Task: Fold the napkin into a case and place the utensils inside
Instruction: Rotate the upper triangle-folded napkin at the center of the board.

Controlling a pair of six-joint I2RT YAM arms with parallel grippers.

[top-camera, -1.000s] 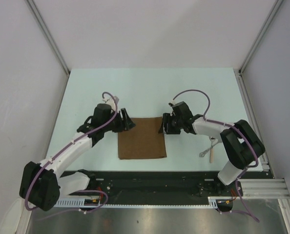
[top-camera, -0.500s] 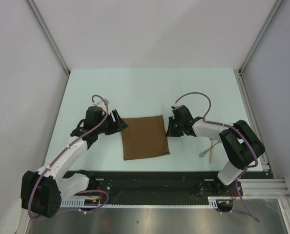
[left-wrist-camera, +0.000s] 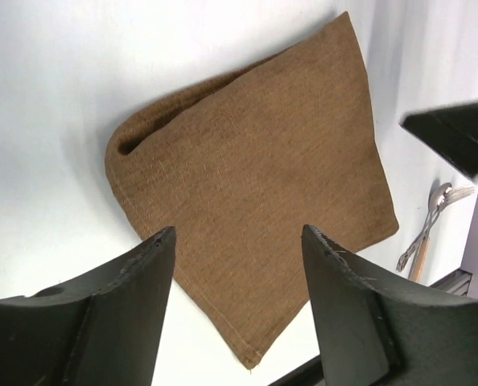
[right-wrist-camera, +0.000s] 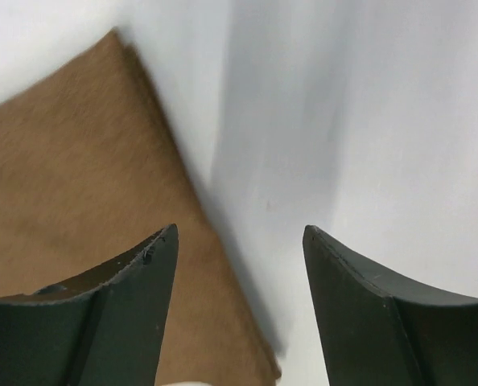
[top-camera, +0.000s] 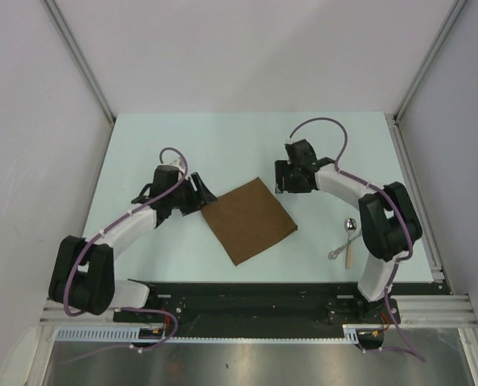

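The folded napkin [top-camera: 249, 219] lies flat, set as a diamond in the middle of the bench [top-camera: 223, 145], its left corner just beside the spread, empty left tool [top-camera: 202, 195], its far corner near the spread, empty right tool [top-camera: 283, 182], with the utensils [top-camera: 345, 244] apart on bare bench to its right.

light: bright, even, diffuse from overhead | top view: sharp; pale table [top-camera: 247, 137] evenly lit, faint soft shadows under the arms | left wrist: napkin [left-wrist-camera: 255, 209] weave crisp, table washed out to near white, near fingers [left-wrist-camera: 102, 322] dark and soft-edged | right wrist: blurred throughout, broad grey shadow band beside the napkin edge
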